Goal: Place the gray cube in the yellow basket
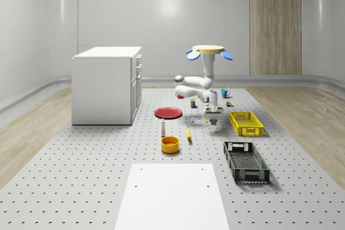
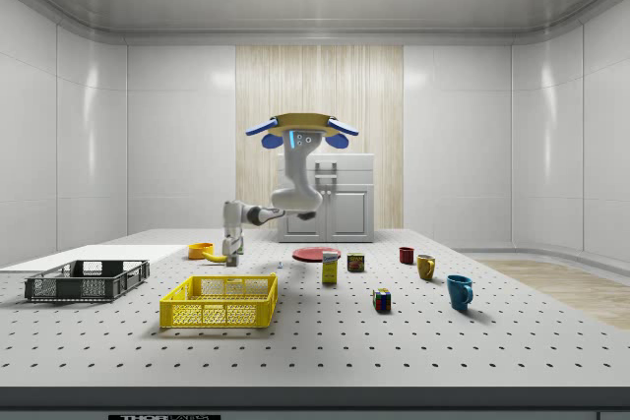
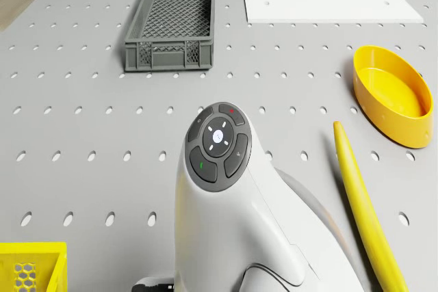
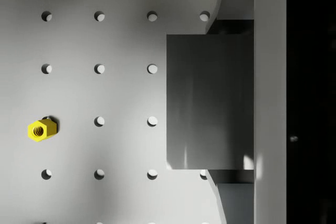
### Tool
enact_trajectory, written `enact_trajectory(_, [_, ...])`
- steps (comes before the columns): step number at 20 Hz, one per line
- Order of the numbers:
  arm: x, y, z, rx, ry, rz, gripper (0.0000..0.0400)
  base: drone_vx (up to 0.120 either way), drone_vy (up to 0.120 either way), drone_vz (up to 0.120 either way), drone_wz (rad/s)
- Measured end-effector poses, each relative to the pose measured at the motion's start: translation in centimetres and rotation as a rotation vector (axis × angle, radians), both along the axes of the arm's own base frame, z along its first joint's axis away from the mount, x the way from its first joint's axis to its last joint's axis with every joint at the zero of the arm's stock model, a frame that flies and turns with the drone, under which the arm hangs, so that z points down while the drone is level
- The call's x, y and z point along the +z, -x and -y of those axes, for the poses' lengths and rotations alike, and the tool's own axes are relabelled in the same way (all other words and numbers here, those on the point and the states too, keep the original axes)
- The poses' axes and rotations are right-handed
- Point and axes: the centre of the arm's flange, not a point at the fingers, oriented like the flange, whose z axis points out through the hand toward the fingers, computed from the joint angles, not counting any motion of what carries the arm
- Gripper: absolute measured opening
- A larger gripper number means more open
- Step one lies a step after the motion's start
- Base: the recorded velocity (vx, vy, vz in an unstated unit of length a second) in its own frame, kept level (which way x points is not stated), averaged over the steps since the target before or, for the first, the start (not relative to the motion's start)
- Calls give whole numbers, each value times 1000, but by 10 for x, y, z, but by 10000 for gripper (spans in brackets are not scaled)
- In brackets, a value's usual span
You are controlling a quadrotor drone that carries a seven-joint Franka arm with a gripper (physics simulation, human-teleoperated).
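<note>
We see the drone [image 1: 208, 50] hovering above the tabletop [image 1: 97, 176], behind the red plate [image 1: 168, 112] and the yellow basket [image 1: 246, 123], with its arm bent down so that the claw [image 1: 214, 124] hangs low over the tabletop between the banana [image 1: 188, 133] and that basket. In the wrist view the gray cube [image 4: 210, 100] sits between the two fingers [image 4: 231, 195], which press its opposite sides, so we read the claw as closed on the cube, which is just above the tabletop and outside the basket. A small yellow nut [image 4: 41, 129] lies on the tabletop near the cube, and the black crate [image 1: 246, 161] and orange bowl [image 1: 170, 144] stand nearer the whole-scene camera.
</note>
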Motion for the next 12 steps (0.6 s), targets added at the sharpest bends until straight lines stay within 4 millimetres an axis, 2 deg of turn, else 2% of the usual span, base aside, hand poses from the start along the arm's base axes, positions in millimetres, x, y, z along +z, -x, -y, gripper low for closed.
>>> enact_trajectory(8, [-5, 0, 0, 0, 0, 0, 250, -115, 120, 120, 0])
enact_trajectory(9, [-5, 0, 0, 0, 0, 0, 250, 0, 120, 80, 0])
enact_trajectory(12, [-6, 0, 0, 0, 0, 0, 250, 0, 120, 0, 0])
